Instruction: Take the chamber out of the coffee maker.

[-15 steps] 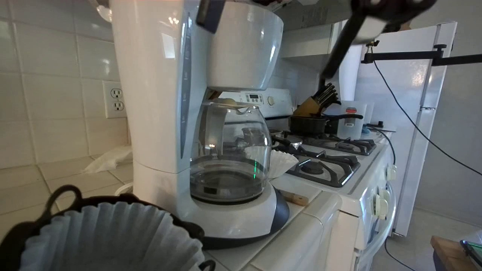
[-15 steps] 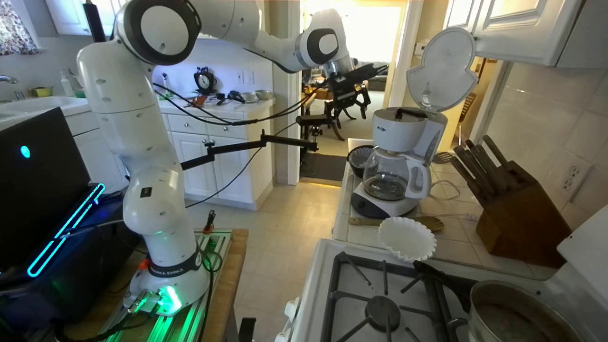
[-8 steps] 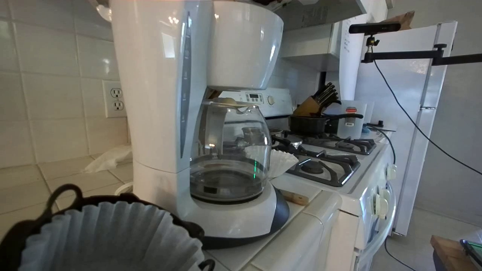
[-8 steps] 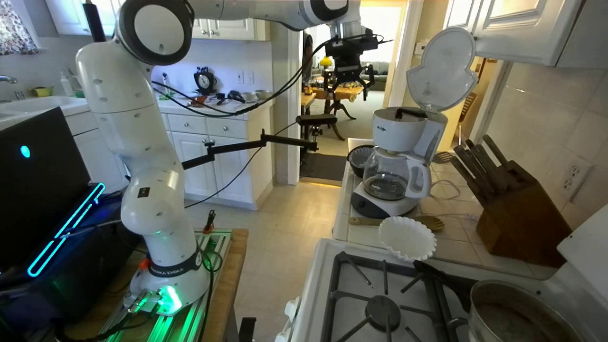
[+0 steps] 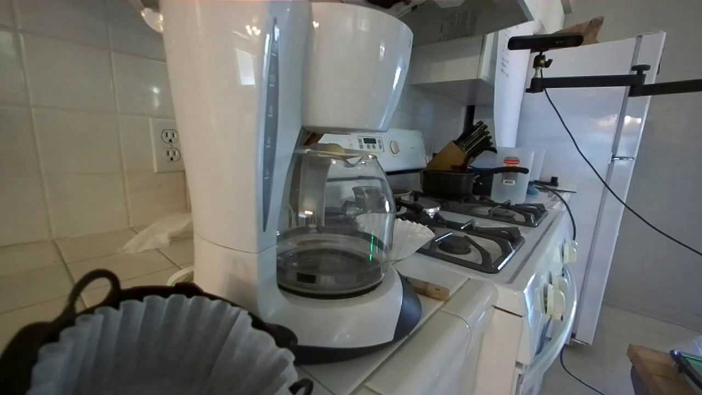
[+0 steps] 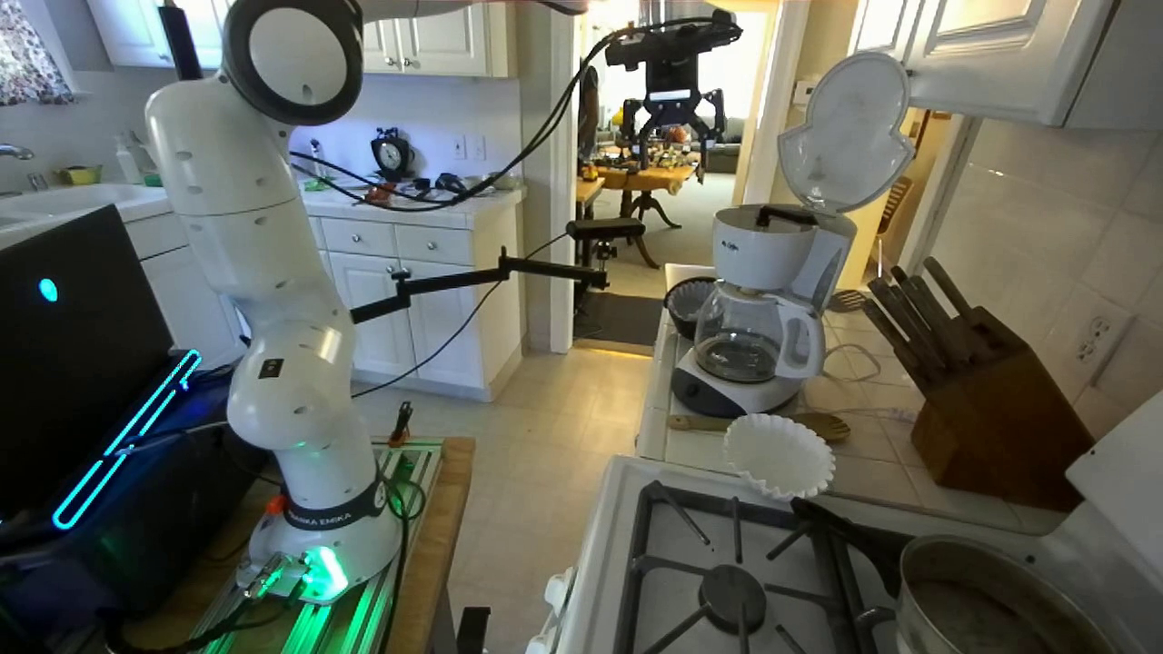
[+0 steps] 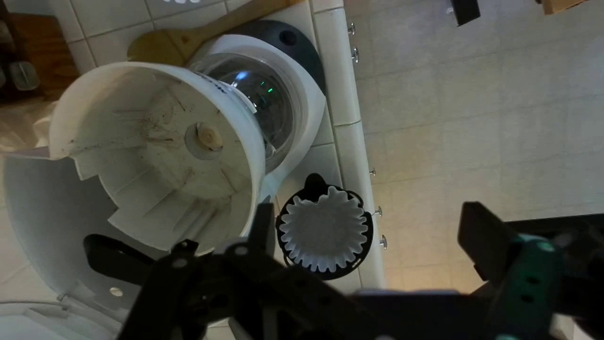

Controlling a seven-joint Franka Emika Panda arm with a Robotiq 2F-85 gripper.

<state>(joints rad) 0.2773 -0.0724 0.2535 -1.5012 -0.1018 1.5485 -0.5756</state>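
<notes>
Beside the maker (image 6: pixel 763 250), the chamber (image 5: pixel 24 340) stands clear

Just beside the maker, the chamber stands on the tabletop (image 7: pixel 321 160) with a pleated filter (image 7: pixel 325 231) in it, so the taking-out looks done. Higher than the maker and off to one side hangs the tool (image 6: pixel 672 162), its jaws spread wide, nothing between them.

What could go wrong lies mostly in the next move. Coming down with the jaws this far apart might land one finger (image 7: pixel 261 229) on the maker's rim (image 7: pixel 255 146), since the wrist view shows the two nearly in line. A low sweep over the maker could strike its raised lid (image 6: pixel 845 132) and set the maker rocking, the carafe (image 6: pixel 734 341) standing in it likely to shift or chip. Beside the maker the chamber sits close to the tabletop's edge, so a nudge from a straying finger could tip it off; the filter, apparently loose, would probably spill out with it.
</notes>
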